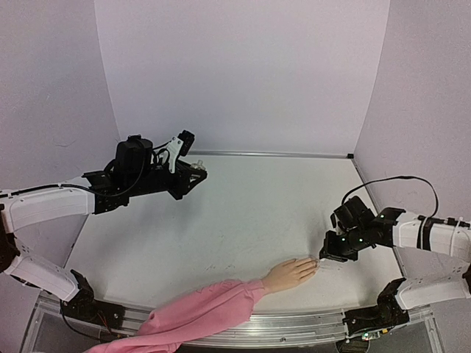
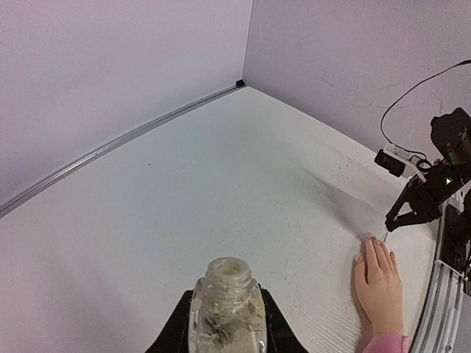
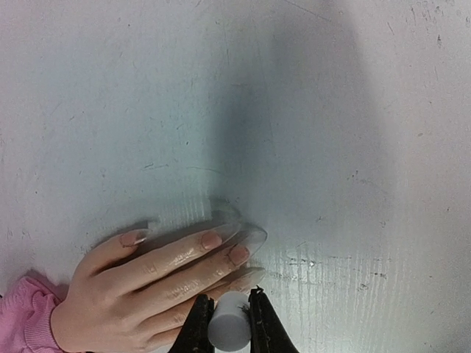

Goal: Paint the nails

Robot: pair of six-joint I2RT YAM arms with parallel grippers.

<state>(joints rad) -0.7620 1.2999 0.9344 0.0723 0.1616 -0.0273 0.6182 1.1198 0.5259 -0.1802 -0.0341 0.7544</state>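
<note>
The peach, flesh-coloured mannequin hand (image 1: 291, 274) is laid palm-down on the white counter (image 1: 250, 213) near its front edge, with the fingers directed toward the right arm. The wrist is covered by a pink fabric sleeve (image 1: 206, 312). The nails (image 3: 212, 240) are located at the fingertips. They are long and clear, reaching well past the fingertips, and are seen most clearly in the right wrist view.

The right claw (image 3: 228, 309) is positioned low over the fingertips and is closed narrowly on a small white cylindrical cap (image 3: 228, 332). The cap is gripped between both fingers, just beside the mannequin fingers nearest the camera. Its lower end is hidden, so it cannot be told whether anything is touching a nail.

The left claw (image 2: 227, 327) is held raised above the far left part of the counter, well apart from the hand. A small clear glass bottle (image 2: 227, 294) is clamped between its fingers — the threaded neck is open and uncapped
</note>
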